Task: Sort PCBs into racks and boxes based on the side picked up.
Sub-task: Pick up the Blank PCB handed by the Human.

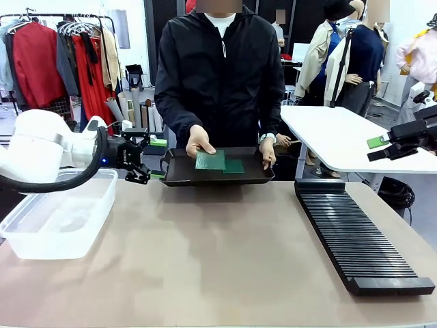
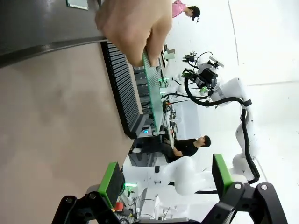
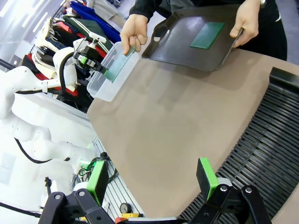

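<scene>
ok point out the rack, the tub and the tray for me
rack [image 1: 358, 236]: front view, middle of its slotted top
tub [image 1: 49, 247]: front view, its near wall
tray [image 1: 212, 180]: front view, its near rim

A clothes rail [image 1: 48, 17] runs across the upper left of the front view, hung with red, grey and beige garments [image 1: 34, 65]. Behind it a white wall [image 1: 138, 51] shows. At centre right stands a white table [image 1: 341, 137] with a rounded corner, and several mannequins [image 1: 362, 55] stand beyond it in the upper right. The matte brown desk [image 1: 205, 260] spans the lower half, evenly lit without hard shadows.
</scene>
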Tool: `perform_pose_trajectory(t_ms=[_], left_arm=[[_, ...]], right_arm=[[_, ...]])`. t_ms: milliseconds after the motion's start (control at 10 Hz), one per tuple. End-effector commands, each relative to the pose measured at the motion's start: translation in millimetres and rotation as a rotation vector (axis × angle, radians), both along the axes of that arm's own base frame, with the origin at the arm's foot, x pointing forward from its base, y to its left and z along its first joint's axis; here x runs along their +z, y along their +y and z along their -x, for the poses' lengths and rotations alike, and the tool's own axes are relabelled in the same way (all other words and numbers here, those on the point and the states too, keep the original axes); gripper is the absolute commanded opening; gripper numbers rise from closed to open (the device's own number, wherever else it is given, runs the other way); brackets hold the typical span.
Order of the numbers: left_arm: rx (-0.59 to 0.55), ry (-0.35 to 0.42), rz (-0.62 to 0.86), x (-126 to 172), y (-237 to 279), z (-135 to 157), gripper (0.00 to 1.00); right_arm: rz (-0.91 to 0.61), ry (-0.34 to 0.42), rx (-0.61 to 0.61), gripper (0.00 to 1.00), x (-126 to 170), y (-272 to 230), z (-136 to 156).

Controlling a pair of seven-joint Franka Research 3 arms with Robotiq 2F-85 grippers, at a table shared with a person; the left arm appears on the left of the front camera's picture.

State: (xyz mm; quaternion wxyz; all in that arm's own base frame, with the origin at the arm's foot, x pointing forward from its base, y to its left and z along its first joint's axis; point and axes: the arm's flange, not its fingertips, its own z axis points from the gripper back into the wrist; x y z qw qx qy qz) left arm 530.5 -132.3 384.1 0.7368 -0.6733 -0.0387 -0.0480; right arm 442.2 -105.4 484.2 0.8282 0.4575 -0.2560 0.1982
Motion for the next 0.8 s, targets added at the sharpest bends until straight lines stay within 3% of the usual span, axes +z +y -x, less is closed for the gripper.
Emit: perform_pose_trajectory(t_ms=[0,700], left_arm=[[0.026,-0.007,0.018,-7.8,-10.2,7.3,1.0],[0.014,-0.028,0.042,-26.5,-47.0,6.8,1.0]], right_arm=[[0.001,-0.003,0.003,1.0,1.4,1.5,0.1],[0.001,-0.003,0.003,1.0,1.4,1.5,0.1]])
